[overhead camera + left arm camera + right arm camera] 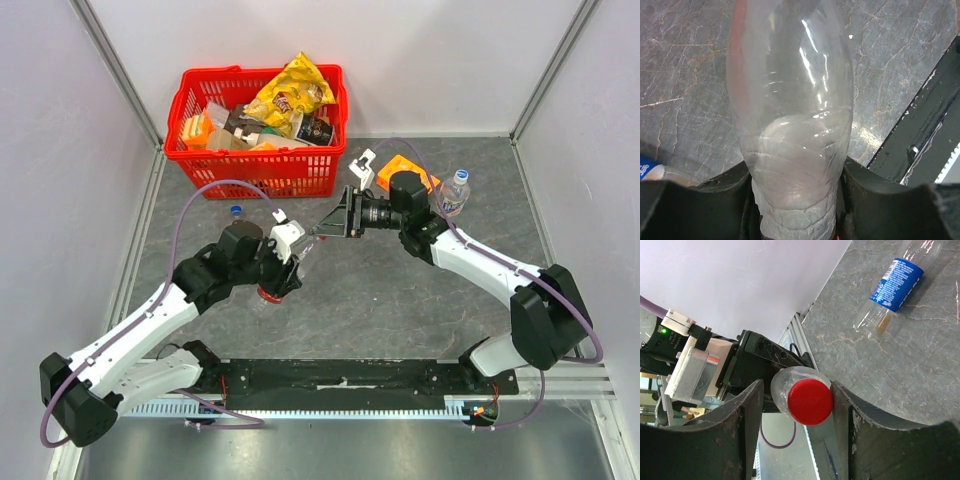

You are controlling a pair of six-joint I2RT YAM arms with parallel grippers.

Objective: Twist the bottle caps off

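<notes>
1. One red cap (810, 401) was the object of the step. It sat on the neck of the clear bottle (790, 100), which was held off the counter (400, 290) near the middle of the workspace, with its capped end turned towards the right arm.
2. The right gripper (797, 395) straddled the cap. Its fingers (752, 430) stood apart on either side, with a gap showing on one side, so nothing was gripped.
3. The left gripper (795, 210) had its fingers (715, 200) closed on the body of the bottle and carried it alone.
4. Judged from this arrangement, the step in hand was seizing the cap to turn it.
   - The cap should sit midway between the right fingers.
   - They should close squarely on the ribbed rim and turn about the line of the neck.
   - The left hold must be firm enough to keep the bottle from spinning, though the thin wall would probably dent under too hard a squeeze.
5. Farther out, a blue-labelled bottle (896, 284) lay on its side on the counter. A third bottle (455, 192) stood upright, capped, just beside an orange box (410, 165). A red basket (190, 110) of packets stood at the back.
</notes>
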